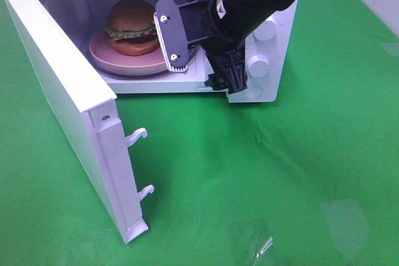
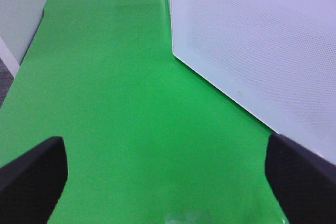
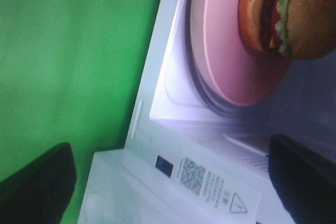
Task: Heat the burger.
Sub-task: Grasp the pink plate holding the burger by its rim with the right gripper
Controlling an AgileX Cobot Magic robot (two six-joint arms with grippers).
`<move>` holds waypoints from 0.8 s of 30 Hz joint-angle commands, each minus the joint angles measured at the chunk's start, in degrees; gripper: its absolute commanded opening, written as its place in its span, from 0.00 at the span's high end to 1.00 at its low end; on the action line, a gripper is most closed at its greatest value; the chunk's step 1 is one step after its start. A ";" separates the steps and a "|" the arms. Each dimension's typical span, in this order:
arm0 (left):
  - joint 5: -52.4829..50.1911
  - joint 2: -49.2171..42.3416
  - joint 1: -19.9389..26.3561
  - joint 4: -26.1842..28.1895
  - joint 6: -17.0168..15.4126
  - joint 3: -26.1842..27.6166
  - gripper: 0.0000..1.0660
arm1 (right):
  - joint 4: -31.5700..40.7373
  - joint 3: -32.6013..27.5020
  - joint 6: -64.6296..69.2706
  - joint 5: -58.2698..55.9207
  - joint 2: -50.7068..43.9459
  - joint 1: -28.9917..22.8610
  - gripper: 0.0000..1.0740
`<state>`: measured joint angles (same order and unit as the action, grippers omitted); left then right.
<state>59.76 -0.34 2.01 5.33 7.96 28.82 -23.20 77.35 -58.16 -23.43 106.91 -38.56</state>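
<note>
The burger (image 1: 132, 26), with a golden-brown bun, green lettuce and a patty, sits on a pink plate (image 1: 109, 59) inside the open white microwave (image 1: 274, 79). It also shows in the right wrist view (image 3: 286, 11) on the plate (image 3: 226, 51). My right gripper (image 1: 199, 54) hangs open and empty just in front of the microwave's opening, at its right side, apart from the plate. In its wrist view (image 3: 170, 182) the fingertips stand wide apart. My left gripper (image 2: 167, 179) is open and empty over the green cloth; it does not show in the exterior view.
The microwave door (image 1: 62, 91) swings out to the left front, with two latch hooks (image 1: 137, 135) on its edge. Control knobs (image 1: 259, 65) are on the right panel. A white dotted microwave panel (image 2: 262, 40) stands beside the left gripper. Green cloth (image 1: 280, 172) covers the table.
</note>
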 commanded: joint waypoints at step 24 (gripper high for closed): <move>-0.29 -0.97 0.17 0.11 0.06 0.17 0.12 | 6.07 17.02 0.86 6.36 19.37 -0.29 0.14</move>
<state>59.76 -0.34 2.01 5.33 7.96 28.82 -17.99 92.88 -57.30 -17.93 125.02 -38.67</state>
